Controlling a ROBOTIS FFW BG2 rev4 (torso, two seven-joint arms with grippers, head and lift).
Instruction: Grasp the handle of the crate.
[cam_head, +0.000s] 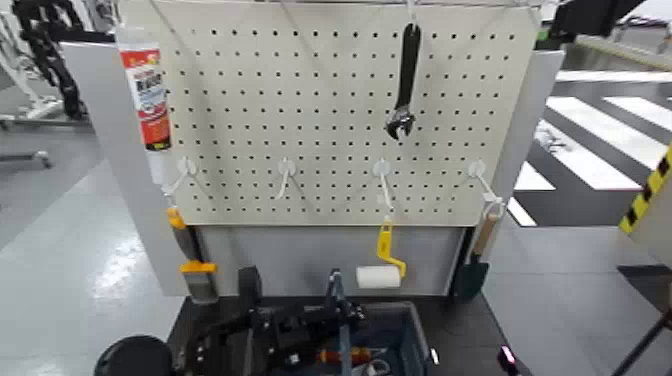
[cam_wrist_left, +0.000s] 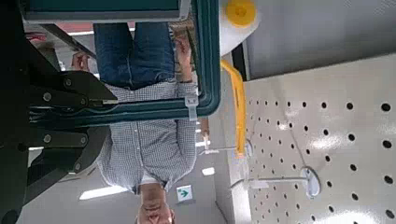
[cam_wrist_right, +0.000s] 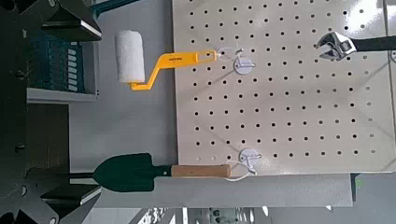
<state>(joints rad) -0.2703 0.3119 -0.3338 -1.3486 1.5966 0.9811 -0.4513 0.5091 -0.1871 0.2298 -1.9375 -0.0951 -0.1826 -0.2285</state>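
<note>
The dark blue-grey crate (cam_head: 402, 328) sits low at the front, below the pegboard. Its thin upright handle (cam_head: 336, 300) rises from the middle. My left gripper (cam_head: 318, 322) reaches in from the left and is closed around the handle. In the left wrist view the handle's bar (cam_wrist_left: 131, 111) runs between the two black fingers (cam_wrist_left: 79, 91), which sit close against it. My right gripper (cam_wrist_right: 79, 110) is open and empty, held off to the right. Its view shows the crate's ribbed wall (cam_wrist_right: 58, 63).
A white pegboard (cam_head: 300, 100) stands behind the crate with a black wrench (cam_head: 405, 85), a caulk tube (cam_head: 148, 95), a yellow-handled paint roller (cam_head: 380, 268) and a trowel (cam_wrist_right: 149, 172). A person in a checked shirt (cam_wrist_left: 149, 149) shows in the left wrist view.
</note>
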